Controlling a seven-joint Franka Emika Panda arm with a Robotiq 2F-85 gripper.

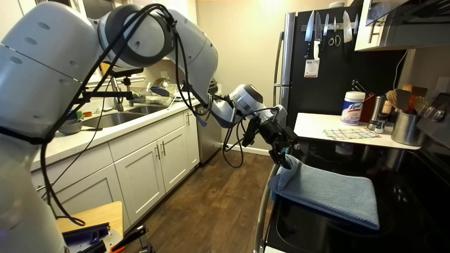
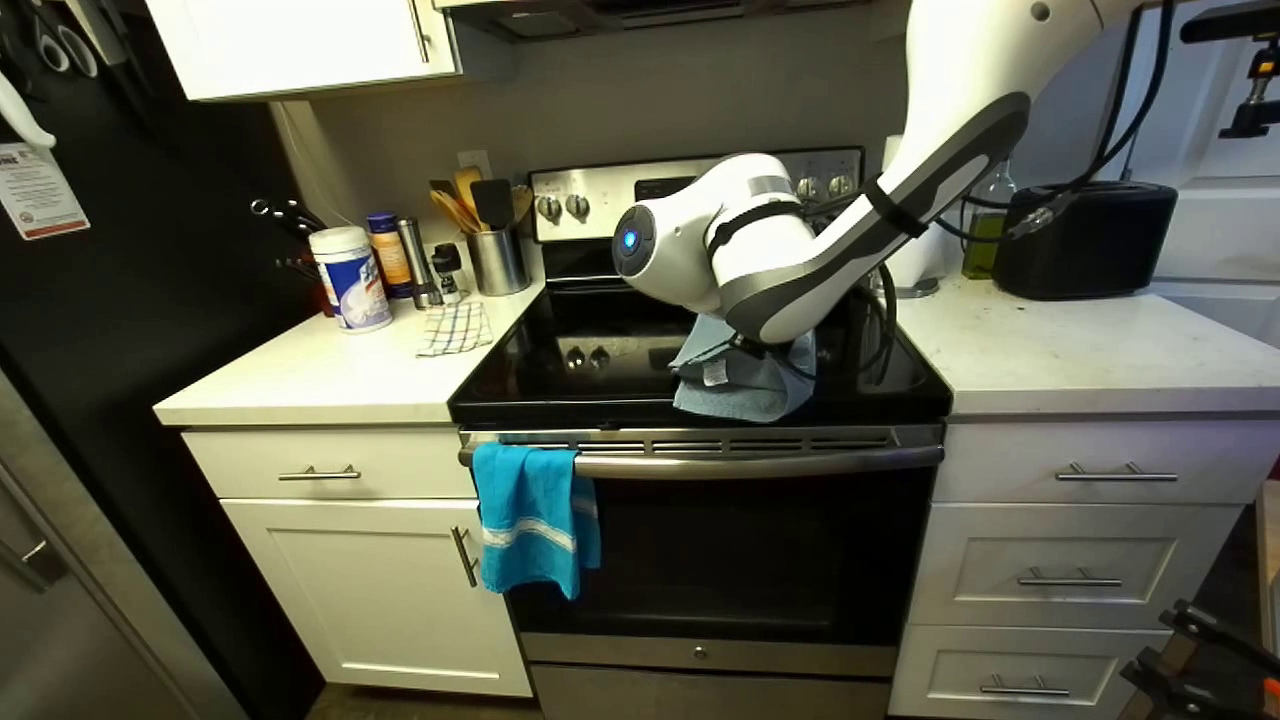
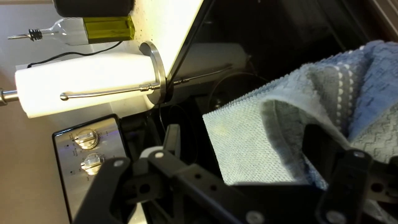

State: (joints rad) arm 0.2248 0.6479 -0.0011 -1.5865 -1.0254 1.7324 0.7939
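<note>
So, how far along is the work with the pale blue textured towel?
Done, apparently: the pale blue textured towel lies in a layered, roughly rectangular shape on the black glass stovetop. In hand: the black two-fingered gripper stands open, one finger at the towel's raised, curled end. Left, probably: smoothing that end, which is not flat, and drawing the gripper clear.

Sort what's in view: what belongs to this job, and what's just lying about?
Looks part of the job:
pale blue cloth on the stovetop
hand, open, at the cloth's raised edge

Seemingly just lying about:
bright blue towel on the oven handle
Lysol tub
checked cloth
utensil crock
paper towel roll
spouted bottle
</note>
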